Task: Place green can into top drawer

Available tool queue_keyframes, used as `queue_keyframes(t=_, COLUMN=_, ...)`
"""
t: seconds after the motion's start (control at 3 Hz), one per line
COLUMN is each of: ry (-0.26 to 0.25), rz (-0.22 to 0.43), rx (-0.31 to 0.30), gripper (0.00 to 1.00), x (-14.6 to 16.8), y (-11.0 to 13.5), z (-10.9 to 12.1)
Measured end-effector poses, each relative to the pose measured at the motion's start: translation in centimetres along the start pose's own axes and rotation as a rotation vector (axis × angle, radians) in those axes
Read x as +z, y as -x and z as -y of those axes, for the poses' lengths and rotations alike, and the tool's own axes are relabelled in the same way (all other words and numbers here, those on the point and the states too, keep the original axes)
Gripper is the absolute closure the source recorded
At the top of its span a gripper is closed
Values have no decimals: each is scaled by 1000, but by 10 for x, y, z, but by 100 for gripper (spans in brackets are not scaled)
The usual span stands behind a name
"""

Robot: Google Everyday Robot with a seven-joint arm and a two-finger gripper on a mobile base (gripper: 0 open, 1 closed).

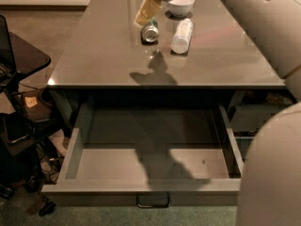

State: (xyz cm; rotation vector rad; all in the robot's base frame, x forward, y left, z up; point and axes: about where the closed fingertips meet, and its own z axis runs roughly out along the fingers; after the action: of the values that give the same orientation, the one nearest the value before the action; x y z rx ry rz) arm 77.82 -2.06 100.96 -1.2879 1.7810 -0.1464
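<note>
Can: the can lies on its side on the desk, one silver end towards the camera, far from the front edge, well apart from the drawer.
End effector: the end effector hangs at the top of the view. Whether it is apart or clamped on the can, I cannot tell.
Drawer: pulled fully out below the front edge of the desk. Nothing lies inside but a shadow, and the handle shows at the front.
Done: the drawer is open, so the way in is ready.
Left: by my judgement nearly all of it. The can is yet to be lifted, carried forward over the desk edge and set down inside.
Neighbours: a white bottle lies just beside the can on the camera's right, and a white bowl stands behind them.
Surface: smooth, grey and glossy, with reflections and a shadow near its front edge.
Room: dim, with a carpeted floor and a black stand at the left. The pale arm fills the right side.
</note>
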Motion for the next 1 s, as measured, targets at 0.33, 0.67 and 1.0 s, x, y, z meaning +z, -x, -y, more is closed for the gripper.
queue_keyframes(t=0.33, ry=-13, rz=15, rx=6, gripper=0, x=-3, y=5, z=8)
queue_keyframes(t=0.67, ry=1, rz=26, rx=33, gripper=0, x=9, y=-2, z=5)
queue_keyframes(t=1.0, ry=18, rz=80, rx=81, gripper=0, x=33, y=-4, z=7)
